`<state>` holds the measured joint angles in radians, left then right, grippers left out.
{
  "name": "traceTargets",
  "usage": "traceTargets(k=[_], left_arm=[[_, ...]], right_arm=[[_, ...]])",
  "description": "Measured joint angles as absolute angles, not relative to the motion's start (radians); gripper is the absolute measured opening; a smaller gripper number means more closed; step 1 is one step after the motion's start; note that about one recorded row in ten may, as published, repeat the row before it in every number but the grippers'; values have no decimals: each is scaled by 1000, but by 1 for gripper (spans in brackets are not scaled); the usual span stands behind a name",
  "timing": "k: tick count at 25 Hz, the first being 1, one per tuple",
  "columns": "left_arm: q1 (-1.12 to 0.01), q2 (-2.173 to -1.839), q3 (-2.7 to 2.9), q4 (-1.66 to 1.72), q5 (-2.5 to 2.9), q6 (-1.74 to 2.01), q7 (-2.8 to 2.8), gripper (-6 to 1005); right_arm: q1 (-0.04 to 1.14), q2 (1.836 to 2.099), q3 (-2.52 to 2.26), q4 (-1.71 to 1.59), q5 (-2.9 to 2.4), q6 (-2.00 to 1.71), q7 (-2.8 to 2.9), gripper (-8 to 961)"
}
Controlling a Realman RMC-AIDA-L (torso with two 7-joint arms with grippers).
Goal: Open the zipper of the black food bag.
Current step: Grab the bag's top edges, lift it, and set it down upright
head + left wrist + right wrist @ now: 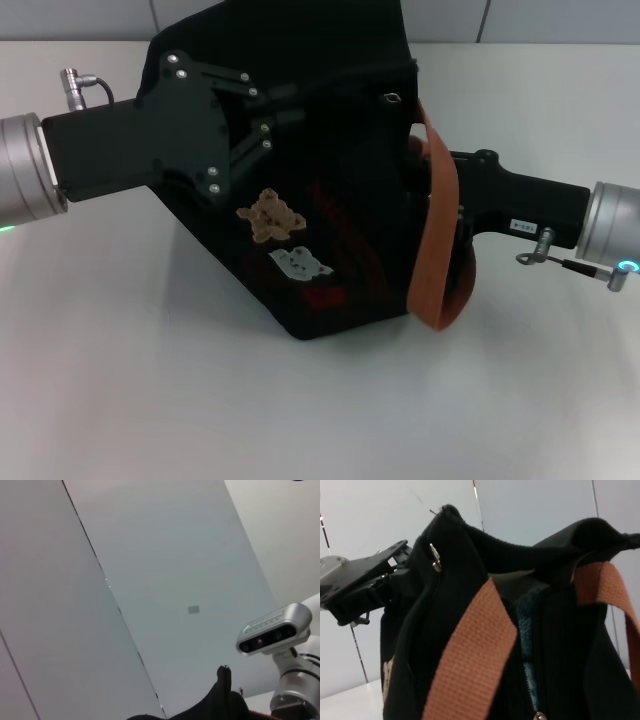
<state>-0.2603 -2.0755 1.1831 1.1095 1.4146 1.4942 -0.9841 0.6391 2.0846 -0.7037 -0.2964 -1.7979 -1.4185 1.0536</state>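
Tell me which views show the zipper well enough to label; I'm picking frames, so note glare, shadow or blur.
Head view: even light, soft shadow on the white table, but the boxy black fabric food bag swallows the zip line. Left wrist view: mostly wall, only a dark bag corner. Right wrist view: close and slightly soft, yet the small silver zipper pull stands out.

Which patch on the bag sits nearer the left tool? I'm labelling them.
The tan bear patch: it lies just below the left tool on the bag; the white patch sits lower, farther away.
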Motion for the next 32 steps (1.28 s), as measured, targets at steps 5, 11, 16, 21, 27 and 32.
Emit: traceTargets(k=[5, 11, 16, 21, 27, 32], left_arm=[[-265, -2075, 1196, 1109, 1414, 1495, -983, 101], [-268, -2075, 1213, 1108, 1403, 1495, -975, 101], [-268, -2075, 1215, 1107, 1401, 1496, -974, 101], [-265, -2075, 1215, 1107, 1399, 1496, -974, 101], [-256, -2075, 1215, 1104, 1389, 1496, -974, 101], [-257, -2074, 1215, 1091, 1388, 1496, -974, 101]], right_arm=[[654, 2085, -725, -285, -1799, -1409, 1054, 470], [659, 2085, -746, -285, -1799, -1416, 1056, 396], [659, 2084, -755, -286, -1799, -1425, 1056, 285], [639, 2083, -744, -292, -1793, -1430, 1057, 61], [596, 2083, -648, -299, -1778, -1401, 1030, -1], [573, 2085, -554, -283, -1776, -1402, 942, 8]])
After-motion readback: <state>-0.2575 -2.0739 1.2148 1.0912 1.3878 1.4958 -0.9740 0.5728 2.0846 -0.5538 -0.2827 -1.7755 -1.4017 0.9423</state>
